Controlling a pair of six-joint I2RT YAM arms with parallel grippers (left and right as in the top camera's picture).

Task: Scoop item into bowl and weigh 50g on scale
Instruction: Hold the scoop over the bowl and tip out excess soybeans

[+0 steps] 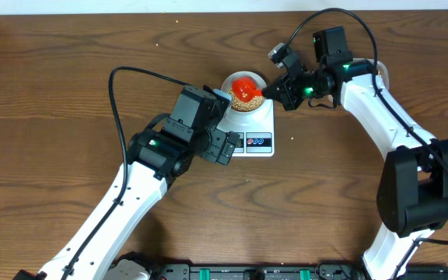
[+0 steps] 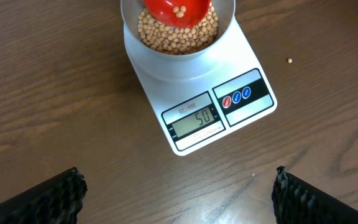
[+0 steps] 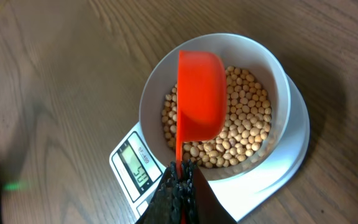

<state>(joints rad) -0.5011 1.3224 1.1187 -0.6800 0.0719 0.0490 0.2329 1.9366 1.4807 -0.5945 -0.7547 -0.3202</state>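
Observation:
The white bowl (image 1: 230, 80) stands on the white scale (image 1: 264, 124) and holds many tan beans (image 3: 244, 134). The scale's display (image 2: 194, 119) reads 50. My right gripper (image 3: 180, 177) is shut on the handle of a red scoop (image 3: 201, 93), which hangs over the bowl with a few beans in it (image 2: 180, 11). In the overhead view the right gripper (image 1: 274, 92) is at the bowl's right edge. My left gripper (image 2: 179, 193) is open and empty over the wood in front of the scale; the overhead view shows it (image 1: 225, 148) at the scale's left.
A stray bean (image 2: 289, 60) lies on the wooden table right of the scale. The scale's buttons (image 2: 236, 97) face the left gripper. The table's back edge (image 1: 131, 14) runs along the top.

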